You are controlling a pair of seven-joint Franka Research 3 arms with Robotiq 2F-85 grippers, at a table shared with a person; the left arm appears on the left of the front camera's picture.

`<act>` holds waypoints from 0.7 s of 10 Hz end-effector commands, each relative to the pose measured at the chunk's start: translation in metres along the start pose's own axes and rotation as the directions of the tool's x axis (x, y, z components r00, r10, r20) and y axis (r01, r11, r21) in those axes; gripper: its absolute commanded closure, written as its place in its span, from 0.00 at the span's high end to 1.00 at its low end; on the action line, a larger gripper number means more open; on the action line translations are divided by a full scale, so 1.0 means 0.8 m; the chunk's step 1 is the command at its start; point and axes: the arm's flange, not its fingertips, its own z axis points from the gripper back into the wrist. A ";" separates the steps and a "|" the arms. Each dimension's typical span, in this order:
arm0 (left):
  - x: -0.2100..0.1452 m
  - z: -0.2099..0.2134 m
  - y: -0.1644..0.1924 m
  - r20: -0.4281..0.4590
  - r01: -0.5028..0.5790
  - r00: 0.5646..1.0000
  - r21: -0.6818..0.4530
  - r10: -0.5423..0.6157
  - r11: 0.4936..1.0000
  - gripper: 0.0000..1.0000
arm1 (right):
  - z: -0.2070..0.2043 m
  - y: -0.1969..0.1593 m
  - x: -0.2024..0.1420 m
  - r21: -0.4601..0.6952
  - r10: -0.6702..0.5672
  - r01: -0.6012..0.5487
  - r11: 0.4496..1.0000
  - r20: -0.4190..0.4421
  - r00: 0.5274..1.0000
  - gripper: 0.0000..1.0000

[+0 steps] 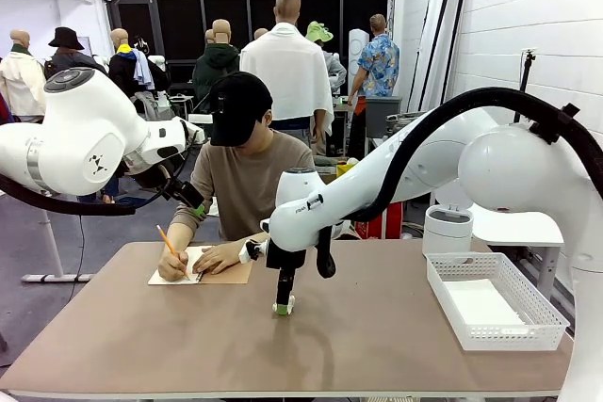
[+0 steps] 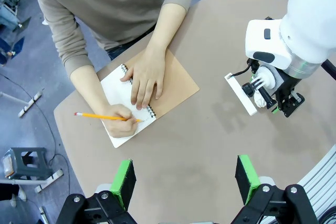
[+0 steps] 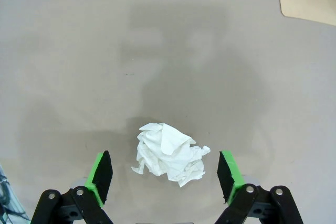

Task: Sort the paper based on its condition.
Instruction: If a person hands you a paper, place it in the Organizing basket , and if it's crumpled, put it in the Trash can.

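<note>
Because the crumpled paper ball point(image 3: 170, 154) lies mid-tabletop point(image 3: 157, 51) between the spread jaws of the right tool point(image 3: 165, 166), with no long axis to match, that arm is nearer and should only need to close. The left tool point(image 2: 185, 171), also spread and empty, hangs well apart.

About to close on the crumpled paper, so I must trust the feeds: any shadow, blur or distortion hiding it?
Right wrist view: crumpled paper is sharp and evenly lit inside the open right end effector; a soft shadow darkens the table beyond it, no glare. Left wrist view: wide-angle bends the table edge. Front view: sharp.
</note>
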 end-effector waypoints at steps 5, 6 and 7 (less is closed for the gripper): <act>0.000 0.001 0.001 0.000 -0.002 1.000 0.000 0.002 1.000 1.00 | -0.009 -0.010 0.010 -0.027 -0.022 0.020 0.999 -0.075 0.997 1.00; 0.000 0.001 0.001 0.000 -0.002 1.000 0.000 0.002 1.000 1.00 | -0.010 -0.011 0.010 -0.017 -0.020 0.019 1.000 -0.075 0.997 1.00; 0.000 0.001 0.001 0.000 -0.002 1.000 0.000 0.002 1.000 1.00 | -0.011 -0.011 0.011 -0.018 -0.020 0.019 1.000 -0.072 0.997 0.83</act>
